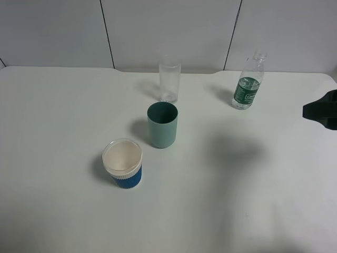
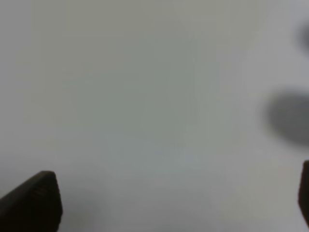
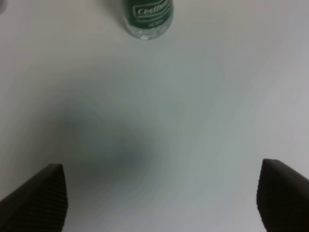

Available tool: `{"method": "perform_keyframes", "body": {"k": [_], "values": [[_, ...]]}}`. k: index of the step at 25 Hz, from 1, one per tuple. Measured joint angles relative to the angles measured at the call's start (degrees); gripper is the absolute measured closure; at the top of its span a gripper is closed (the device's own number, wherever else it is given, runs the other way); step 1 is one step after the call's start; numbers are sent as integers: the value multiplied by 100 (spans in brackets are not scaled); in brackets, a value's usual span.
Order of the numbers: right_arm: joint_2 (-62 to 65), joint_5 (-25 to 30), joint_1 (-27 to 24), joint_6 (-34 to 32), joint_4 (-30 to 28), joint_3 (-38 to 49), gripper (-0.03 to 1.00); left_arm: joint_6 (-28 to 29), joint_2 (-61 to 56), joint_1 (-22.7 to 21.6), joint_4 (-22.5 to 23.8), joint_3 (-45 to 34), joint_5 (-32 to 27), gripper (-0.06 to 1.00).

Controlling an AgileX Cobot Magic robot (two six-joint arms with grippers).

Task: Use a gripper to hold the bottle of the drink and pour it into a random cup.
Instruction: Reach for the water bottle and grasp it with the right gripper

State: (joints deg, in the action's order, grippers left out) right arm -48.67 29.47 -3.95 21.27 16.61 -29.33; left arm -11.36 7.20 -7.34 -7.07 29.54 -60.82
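The bottle of the drink (image 1: 248, 84), clear plastic with a dark green label and no cap, stands upright at the back right of the white table. Its lower part shows in the right wrist view (image 3: 147, 17). The teal-green cup (image 1: 162, 125) stands upright near the table's middle. My right gripper (image 3: 161, 205) is open and empty, with the bottle ahead of it and apart; only a black part of it (image 1: 322, 109) shows at the right edge of the exterior view. My left gripper (image 2: 176, 205) is open and empty over bare table, out of the exterior view.
A tall clear glass (image 1: 169, 81) stands behind the teal cup. A blue cup with a white rim (image 1: 122, 163) stands in front and to the left of it. The white table (image 1: 237, 200) meets a grey panelled wall at the back.
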Motion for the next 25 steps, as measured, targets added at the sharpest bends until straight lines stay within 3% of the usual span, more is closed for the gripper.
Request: {"method": "perform_keyframes", "body": {"k": [3,13,20,25], "values": [[-152,-278,0,0,-29,38,19,0,0,0,0,0,0,-5],[-183,-2228,0,0,-63,1014,19,0,0,0,0,0,0,-5],[-417,-2594,0,0,-174,1033,19,0,0,0,0,0,0,-5],[-1408,-3063,0,0,-320,1033,19,0,0,0,0,0,0,-5]]}}
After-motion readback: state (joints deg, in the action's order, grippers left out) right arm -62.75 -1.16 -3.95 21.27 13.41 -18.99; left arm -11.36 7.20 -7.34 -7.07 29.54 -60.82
